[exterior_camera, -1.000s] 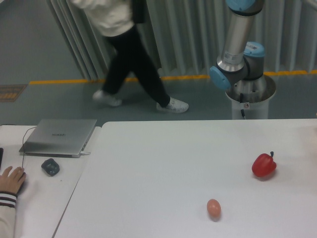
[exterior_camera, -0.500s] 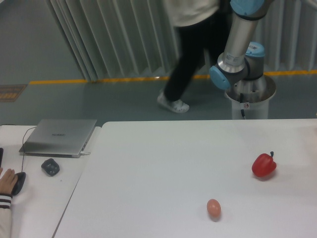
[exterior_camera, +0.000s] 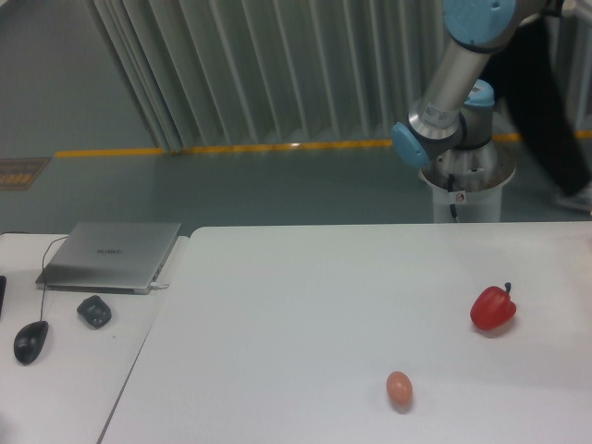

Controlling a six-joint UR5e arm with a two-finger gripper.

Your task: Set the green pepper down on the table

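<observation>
The green pepper is out of view, and so is my gripper: only the arm's base and lower links (exterior_camera: 453, 102) show at the back right, rising out of the top of the frame. The large white table (exterior_camera: 305, 314) fills the lower part of the view. On it lie a red bell pepper (exterior_camera: 492, 308) at the right and an egg (exterior_camera: 399, 388) near the front.
A smaller white desk (exterior_camera: 69, 370) adjoins the table's left side with a closed laptop (exterior_camera: 111, 254), a dark small object (exterior_camera: 94, 311) and a mouse (exterior_camera: 30, 341). A person's dark-trousered leg (exterior_camera: 546, 111) stands behind the arm at the far right.
The person has walked from left to right behind the table, now at the far right. The hand on the desk has withdrawn from the mouse. The arm's upper link has tilted slightly.
</observation>
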